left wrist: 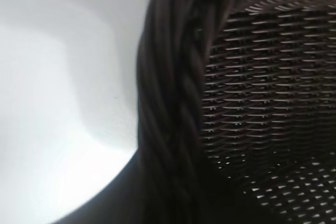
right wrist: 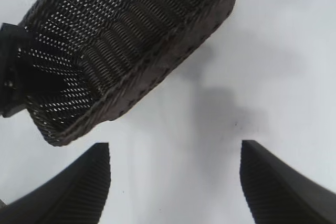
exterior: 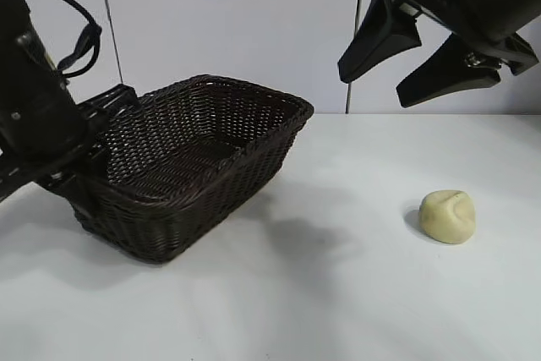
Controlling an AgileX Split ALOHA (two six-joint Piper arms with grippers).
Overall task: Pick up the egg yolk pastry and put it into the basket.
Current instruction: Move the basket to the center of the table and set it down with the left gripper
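The egg yolk pastry (exterior: 448, 216), a pale cream lump with a creased top, lies on the white table at the right, nothing touching it. The dark woven basket (exterior: 245, 84) stands left of centre. My left gripper (exterior: 91, 156) is at the basket's left end, shut on its braided rim (left wrist: 168, 103), which runs down the middle of the left wrist view. My right gripper (exterior: 372, 86) hangs open high above the table, up and left of the pastry, with nothing between its fingers (right wrist: 79, 192). The right wrist view shows the basket (right wrist: 157, 72) but not the pastry.
The white table (exterior: 321, 293) runs bare between the basket and the pastry and along the front. A pale wall with vertical seams (exterior: 110, 31) stands behind. A black cable (exterior: 80, 40) loops off the left arm.
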